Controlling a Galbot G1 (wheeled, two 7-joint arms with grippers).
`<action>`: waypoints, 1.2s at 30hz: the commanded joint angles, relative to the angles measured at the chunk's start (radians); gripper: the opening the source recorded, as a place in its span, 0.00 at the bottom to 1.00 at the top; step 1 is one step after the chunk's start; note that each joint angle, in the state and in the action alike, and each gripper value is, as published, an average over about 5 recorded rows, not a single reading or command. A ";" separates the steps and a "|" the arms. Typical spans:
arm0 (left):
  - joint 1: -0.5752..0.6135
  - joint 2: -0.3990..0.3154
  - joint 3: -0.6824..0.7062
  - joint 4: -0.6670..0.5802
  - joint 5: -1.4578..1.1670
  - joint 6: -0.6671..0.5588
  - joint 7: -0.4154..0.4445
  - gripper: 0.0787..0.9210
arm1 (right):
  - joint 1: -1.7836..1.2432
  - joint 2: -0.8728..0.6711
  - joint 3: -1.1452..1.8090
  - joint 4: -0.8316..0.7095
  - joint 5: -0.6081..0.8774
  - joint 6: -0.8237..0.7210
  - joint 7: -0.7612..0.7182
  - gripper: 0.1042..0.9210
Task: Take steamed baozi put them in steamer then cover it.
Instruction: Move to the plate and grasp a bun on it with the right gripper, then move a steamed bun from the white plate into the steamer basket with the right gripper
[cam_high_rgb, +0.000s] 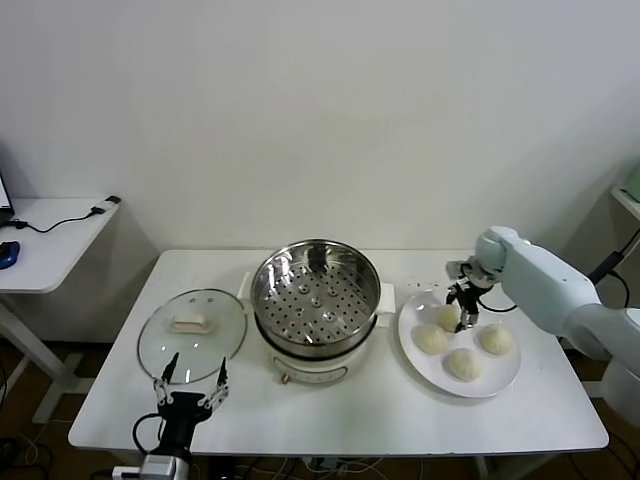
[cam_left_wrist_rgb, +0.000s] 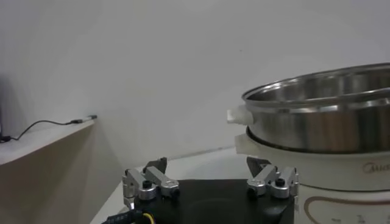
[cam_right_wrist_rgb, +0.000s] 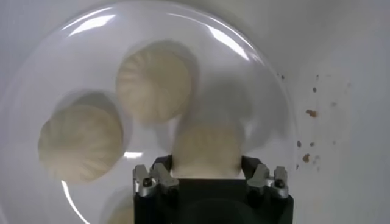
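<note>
Several steamed baozi lie on a white plate (cam_high_rgb: 506, 374) at the table's right. My right gripper (cam_high_rgb: 465, 318) reaches down over the plate's back edge, its jaws pressed against both sides of one cream-white baozi (cam_right_wrist_rgb: 207, 146). Three more baozi (cam_high_rgb: 431, 339) (cam_high_rgb: 463, 363) (cam_high_rgb: 495, 340) rest beside it. The steel steamer (cam_high_rgb: 258, 290) stands mid-table with its perforated tray bare. The glass cover (cam_high_rgb: 192, 322) lies flat to the left of the steamer. My left gripper (cam_high_rgb: 190, 380) waits open near the front edge, just in front of the cover, holding nothing.
In the left wrist view the steamer (cam_left_wrist_rgb: 323, 122) rises close beside the left gripper (cam_left_wrist_rgb: 207, 167). A side desk (cam_high_rgb: 50, 240) with cables stands off to the left. Small brown specks dot the table (cam_right_wrist_rgb: 311, 112) beside the plate (cam_right_wrist_rgb: 244, 67).
</note>
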 joint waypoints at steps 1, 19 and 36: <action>0.001 0.001 -0.001 0.001 0.001 0.000 0.000 0.88 | 0.043 0.003 -0.021 -0.006 0.026 0.030 -0.007 0.74; 0.032 0.011 0.003 -0.008 0.000 -0.004 0.000 0.88 | 0.591 0.195 -0.339 0.201 0.014 0.544 -0.080 0.73; 0.058 -0.003 -0.004 -0.021 -0.005 -0.013 -0.001 0.88 | 0.465 0.415 -0.246 0.357 -0.334 0.768 0.108 0.74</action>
